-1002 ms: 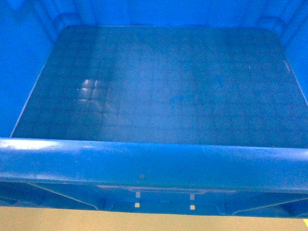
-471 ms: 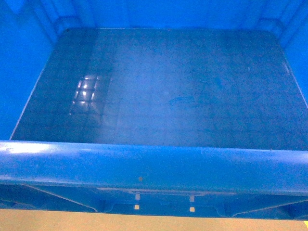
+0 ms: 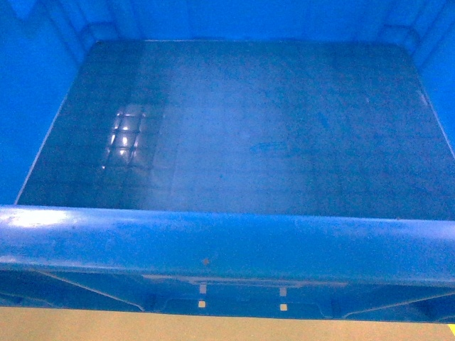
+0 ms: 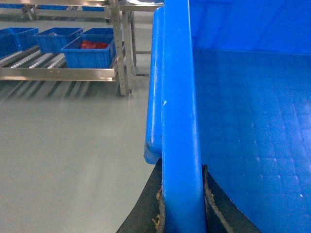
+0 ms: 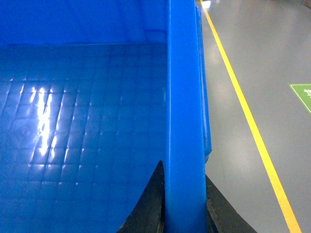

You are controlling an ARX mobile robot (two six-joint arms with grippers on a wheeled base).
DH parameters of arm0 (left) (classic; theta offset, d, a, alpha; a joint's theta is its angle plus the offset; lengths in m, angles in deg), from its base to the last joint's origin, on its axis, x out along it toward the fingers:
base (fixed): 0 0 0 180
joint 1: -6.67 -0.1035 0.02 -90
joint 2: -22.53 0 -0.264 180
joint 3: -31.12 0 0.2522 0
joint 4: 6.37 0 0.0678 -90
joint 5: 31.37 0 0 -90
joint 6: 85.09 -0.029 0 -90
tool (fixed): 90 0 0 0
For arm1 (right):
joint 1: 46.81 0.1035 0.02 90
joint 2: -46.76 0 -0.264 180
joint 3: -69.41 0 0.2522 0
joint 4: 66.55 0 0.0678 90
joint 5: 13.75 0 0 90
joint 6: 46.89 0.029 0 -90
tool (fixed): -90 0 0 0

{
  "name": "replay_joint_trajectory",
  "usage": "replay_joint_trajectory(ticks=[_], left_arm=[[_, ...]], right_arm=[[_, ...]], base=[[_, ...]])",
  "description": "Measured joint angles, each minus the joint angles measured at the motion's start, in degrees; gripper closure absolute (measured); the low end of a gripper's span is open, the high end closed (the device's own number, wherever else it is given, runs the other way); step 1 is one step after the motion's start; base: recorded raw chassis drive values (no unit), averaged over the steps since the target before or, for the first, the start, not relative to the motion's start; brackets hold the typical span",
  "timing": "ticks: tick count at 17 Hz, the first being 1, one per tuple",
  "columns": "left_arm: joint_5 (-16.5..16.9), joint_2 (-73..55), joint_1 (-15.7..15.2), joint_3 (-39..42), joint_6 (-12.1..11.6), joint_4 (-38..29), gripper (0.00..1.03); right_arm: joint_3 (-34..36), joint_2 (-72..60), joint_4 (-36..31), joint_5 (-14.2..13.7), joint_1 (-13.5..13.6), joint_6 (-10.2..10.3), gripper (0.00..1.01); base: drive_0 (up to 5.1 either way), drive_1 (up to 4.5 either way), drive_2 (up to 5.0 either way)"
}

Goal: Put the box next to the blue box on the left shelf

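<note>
The box [image 3: 249, 142], a large open-top blue crate, fills the head view, with its thick near rim [image 3: 227, 245] across the bottom. My left gripper [image 4: 181, 171] is shut on the box's left rim, a black finger on each side of it. My right gripper [image 5: 183, 172] is shut the same way on the right rim. The box's inside [image 4: 243, 121] [image 5: 87, 121] is empty. Far off at the upper left of the left wrist view stands the left shelf [image 4: 34, 60], with white rollers. Several small blue boxes [image 4: 90, 51] sit on it, one holding something red.
Grey floor [image 4: 73, 136] lies between me and the rack, whose metal posts [image 4: 121, 53] stand at its right end. On the right side, a yellow floor line [image 5: 248, 121] and a green floor marking [image 5: 303, 94] run past the box. A tan strip [image 3: 213, 330] shows under the box.
The glare patch on the box's floor has drifted slightly. The box keeps almost the same place in the head view.
</note>
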Motion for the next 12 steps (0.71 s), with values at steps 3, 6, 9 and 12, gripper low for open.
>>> replay_joint_trajectory(ticks=[3, 6, 9, 12], left_arm=[[0.0, 0.0, 0.0, 0.0, 0.0, -0.1, 0.94], [0.0, 0.0, 0.0, 0.0, 0.0, 0.0, 0.94], [0.0, 0.0, 0.0, 0.0, 0.0, 0.0, 0.94], [0.0, 0.0, 0.0, 0.0, 0.0, 0.0, 0.94]], right_arm=[[0.0, 0.0, 0.0, 0.0, 0.0, 0.0, 0.93], [0.1, 0.0, 0.0, 0.0, 0.0, 0.0, 0.93], [0.1, 0.0, 0.0, 0.0, 0.0, 0.0, 0.93], [0.1, 0.0, 0.0, 0.0, 0.0, 0.0, 0.93]], base=[[0.1, 4.26, -4.0], [0.1, 4.26, -4.0], [0.1, 4.26, -4.0], [-0.1, 4.09, -4.2]])
